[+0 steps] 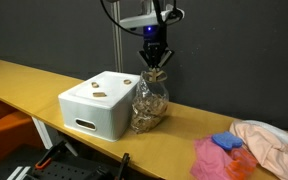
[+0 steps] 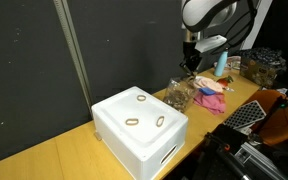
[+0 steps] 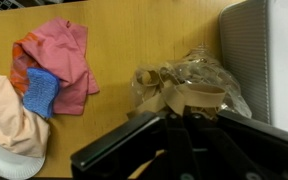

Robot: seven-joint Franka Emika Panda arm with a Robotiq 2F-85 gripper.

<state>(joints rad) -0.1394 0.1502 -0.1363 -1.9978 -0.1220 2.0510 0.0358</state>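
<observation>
1. The fingers (image 1: 156,60) point straight down and are closed, pinching tan bands at the open top of a clear bag (image 1: 150,100). In the wrist view their dark housing fills the lower edge, and loops of the tan bands stick out from between them.
2. The bag stands directly below the fingers. Its open top is just below them and its bulging lower part sits on the bench (image 1: 24,75). It holds tan rubber bands.
3. The bag rests against a white box (image 1: 96,105), touching or all but touching its side wall. In an exterior view the bag (image 2: 177,93) shows just behind the box's (image 2: 139,130) far corner.
4. Three small rings (image 2: 142,98) lie flat on the box lid, apart from one another.
5. On the bag's other side, well apart from it, a pile of cloths lies on the bench.
   - A pink cloth (image 3: 69,55) is the one nearest the bag.
   - A blue cloth (image 3: 41,90) lies partly on top of the pink one.
   - A pale cloth (image 3: 9,120) is farthest out and touches the blue one.
6. The arm (image 2: 209,15) rises above the fingers.
7. A dark partition wall (image 2: 34,60) stands behind the bench.
</observation>
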